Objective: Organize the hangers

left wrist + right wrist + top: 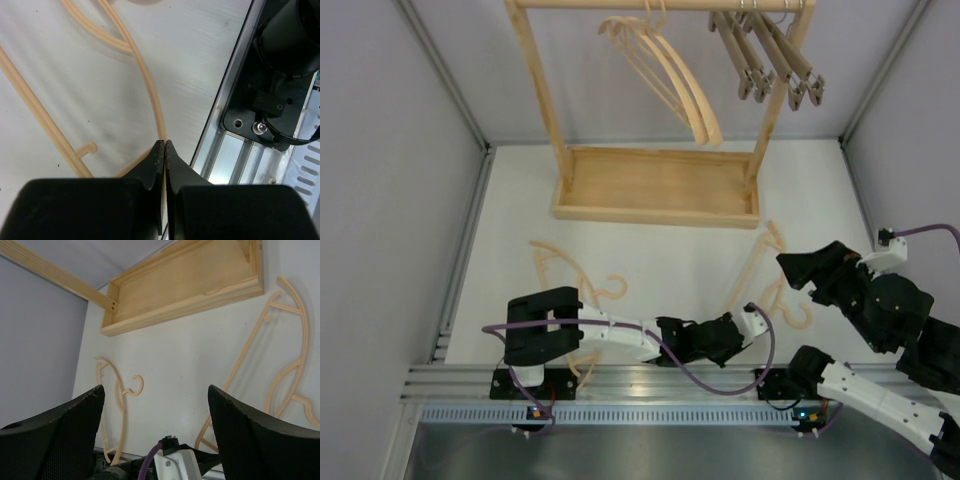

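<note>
At the near right of the surface (660, 255), a pale curved hanger (767, 262) lies flat. Its thin lower arm lies by the pressed-together, empty jaws of the left claw (164, 145), whose arm is stretched across in front of the bases. The right claw (155, 390) is held spread and empty well above the same hanger's upper part, touching nothing. A second pale hanger (555, 268) lies well apart at the near left, its hook turned towards the middle. On the rail (660, 4) of the rack (650, 215), hung pale hangers (670, 75) are seen in the centre and the clamp bars (770, 55) at the right end.

The step in hand is judged to be the pick-up of the right-hand hanger, with the grip not yet made and the lift not yet begun. Opening the left claw to take hold of the hanger is called for next, since nothing is held, then a slow raise, as the piece may swing or slip. The hook must then be turned upward, perhaps with a hand-over to the spread claw, and carried over the rail beside those already hung.
</note>
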`<action>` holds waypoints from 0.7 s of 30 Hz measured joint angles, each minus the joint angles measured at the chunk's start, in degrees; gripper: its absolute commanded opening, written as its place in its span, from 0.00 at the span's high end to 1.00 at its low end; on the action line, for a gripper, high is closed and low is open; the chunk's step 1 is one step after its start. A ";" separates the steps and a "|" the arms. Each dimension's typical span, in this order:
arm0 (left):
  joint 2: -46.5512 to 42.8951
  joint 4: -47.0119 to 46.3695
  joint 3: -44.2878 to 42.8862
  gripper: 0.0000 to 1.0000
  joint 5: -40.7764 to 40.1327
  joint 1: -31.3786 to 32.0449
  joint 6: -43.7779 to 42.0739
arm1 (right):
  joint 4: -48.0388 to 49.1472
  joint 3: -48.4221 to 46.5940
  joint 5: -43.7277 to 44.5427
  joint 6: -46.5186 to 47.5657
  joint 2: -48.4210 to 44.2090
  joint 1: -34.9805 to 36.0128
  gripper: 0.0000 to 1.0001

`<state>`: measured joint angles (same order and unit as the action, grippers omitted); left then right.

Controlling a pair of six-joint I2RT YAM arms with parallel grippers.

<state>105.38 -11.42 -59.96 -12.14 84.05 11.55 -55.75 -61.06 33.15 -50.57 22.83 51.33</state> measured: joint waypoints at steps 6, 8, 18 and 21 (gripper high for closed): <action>-0.87 0.35 1.60 1.00 1.53 0.00 0.70 | 0.00 0.00 0.00 0.00 0.13 0.00 0.19; -0.87 0.68 1.66 1.00 1.64 0.02 0.74 | 0.00 0.00 -0.02 -0.02 0.13 0.00 0.19; -8.22 2.01 12.07 1.00 -0.55 0.11 3.80 | 0.13 0.63 -0.02 -0.04 0.13 0.00 0.19; -11.52 2.23 14.80 1.00 -1.44 0.52 5.09 | 0.20 1.66 -0.13 -0.09 0.13 0.00 0.19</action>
<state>93.86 -9.19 -45.17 -13.58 84.58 16.64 -55.55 -59.40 33.01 -50.65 22.96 51.33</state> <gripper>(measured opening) 0.007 0.809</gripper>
